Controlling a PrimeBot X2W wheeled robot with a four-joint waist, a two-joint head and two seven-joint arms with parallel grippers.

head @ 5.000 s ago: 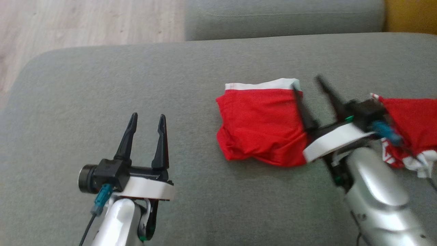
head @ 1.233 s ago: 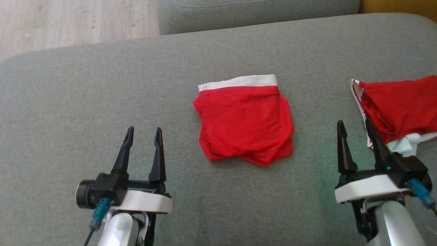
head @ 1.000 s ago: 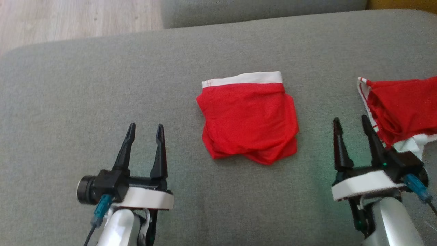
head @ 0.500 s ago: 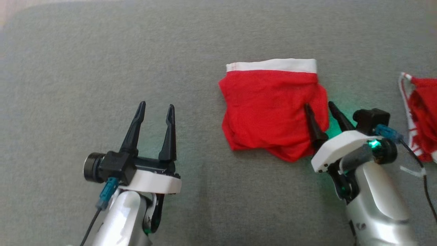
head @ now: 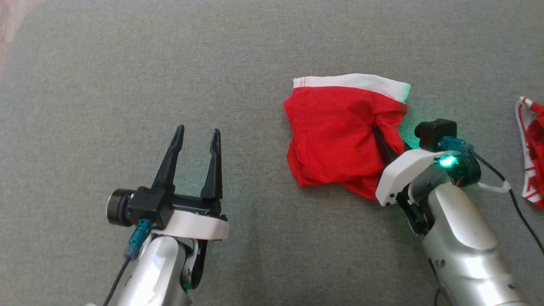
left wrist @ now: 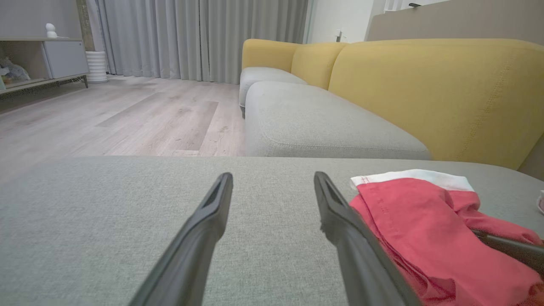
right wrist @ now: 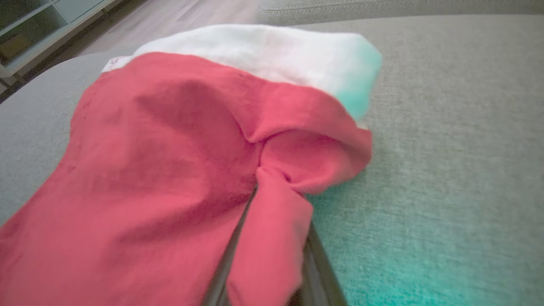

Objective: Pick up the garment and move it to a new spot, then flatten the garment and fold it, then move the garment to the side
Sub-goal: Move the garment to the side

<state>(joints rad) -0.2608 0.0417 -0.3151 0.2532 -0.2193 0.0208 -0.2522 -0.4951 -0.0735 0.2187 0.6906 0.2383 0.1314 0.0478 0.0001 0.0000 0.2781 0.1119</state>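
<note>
Right gripper (head: 379,132) is pinched onto the right edge of the folded red cloth garment with white waistband (head: 335,136), right of centre on the grey woven cushion (head: 127,63). It looks soft, light and floppy, so bite through every layer. Left gripper (head: 198,129) hovers near left, spread and empty.

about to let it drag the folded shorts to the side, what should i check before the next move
1. Right hand has cloth: ok. Red fabric is pinched between its fingers in the right wrist view.
2. The grip catches every layer of the folded red garment: cannot tell, as the lower layers are hidden.
3. Fold is neat: not ok. The right edge is bunched and the white waistband is skewed at that corner.
4. Left hand is clear: ok. It is open and apart from the garment, on its left.
5. Second red garment is out of the way: ok for now. It lies apart on the right.
</note>
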